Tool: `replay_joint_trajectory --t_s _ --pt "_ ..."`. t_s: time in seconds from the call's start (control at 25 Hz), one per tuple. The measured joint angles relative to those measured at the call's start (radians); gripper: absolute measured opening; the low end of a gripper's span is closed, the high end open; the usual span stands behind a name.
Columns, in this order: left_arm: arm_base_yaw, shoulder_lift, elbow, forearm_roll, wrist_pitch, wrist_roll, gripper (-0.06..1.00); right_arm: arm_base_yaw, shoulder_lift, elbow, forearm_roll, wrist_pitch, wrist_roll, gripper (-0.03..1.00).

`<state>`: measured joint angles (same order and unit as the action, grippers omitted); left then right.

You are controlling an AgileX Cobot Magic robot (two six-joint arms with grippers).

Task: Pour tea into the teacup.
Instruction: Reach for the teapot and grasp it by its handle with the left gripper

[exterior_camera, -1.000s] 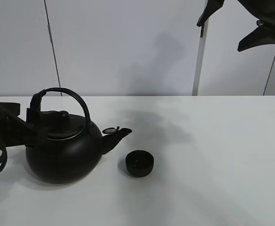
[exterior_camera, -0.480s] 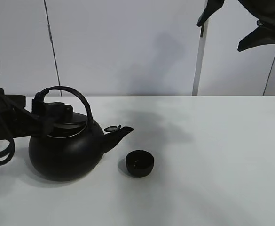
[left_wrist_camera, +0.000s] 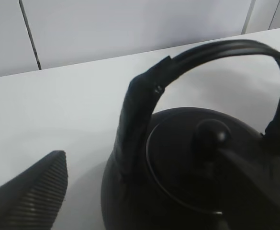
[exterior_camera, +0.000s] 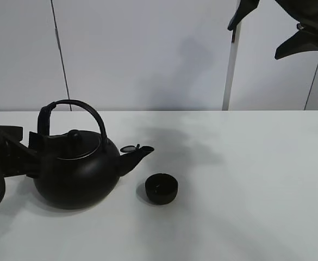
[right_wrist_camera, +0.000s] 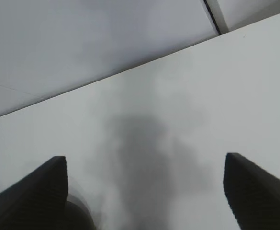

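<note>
Beyond the kettle, on the side away from the left gripper, the teacup sits upright on the white table. It is about a cup's width from the kettle's belly with a clear stretch of table showing between them. It lies a little below and forward of the spout, whose tip points its way. The cup's inside is too dark for me to tell what it holds.

The kettle stands flat on the table with its lid on and its arched handle raised. The left gripper has its jaws apart at the handle's rear end, opposite the spout. The wrist view shows one ribbed finger clear of the kettle with bare table between. The handle's near leg stands in the gap. The other finger is a dark shape over the lid, hard to make out against the black. Nothing is clamped.

The right gripper hangs high above the table, well apart from both kettle and cup. Its jaws are spread wide and empty, with only its shadow on the tabletop beneath it.
</note>
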<state>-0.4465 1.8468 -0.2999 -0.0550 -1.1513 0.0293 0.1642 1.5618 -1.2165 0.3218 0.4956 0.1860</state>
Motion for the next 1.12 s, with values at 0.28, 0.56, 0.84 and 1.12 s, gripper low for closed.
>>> replay_joint_trajectory --t_s 0.28,0.56,0.84,1.12 --pt "0.0 -0.032 0.0 0.009 0.0 -0.001 0.59 0.0 0.0 0.0 0.0 0.0 0.0 0.61" --pt "0.0 -0.032 0.0 0.019 0.0 -0.015 0.59 0.0 0.0 0.0 0.0 0.0 0.0 0.61" --pt "0.0 -0.04 -0.002 0.033 0.0 -0.02 0.59 0.0 0.0 0.0 0.0 0.0 0.0 0.61" --pt "0.0 -0.046 -0.025 0.034 0.0 -0.02 0.59 0.0 0.0 0.0 0.0 0.001 0.0 0.61"
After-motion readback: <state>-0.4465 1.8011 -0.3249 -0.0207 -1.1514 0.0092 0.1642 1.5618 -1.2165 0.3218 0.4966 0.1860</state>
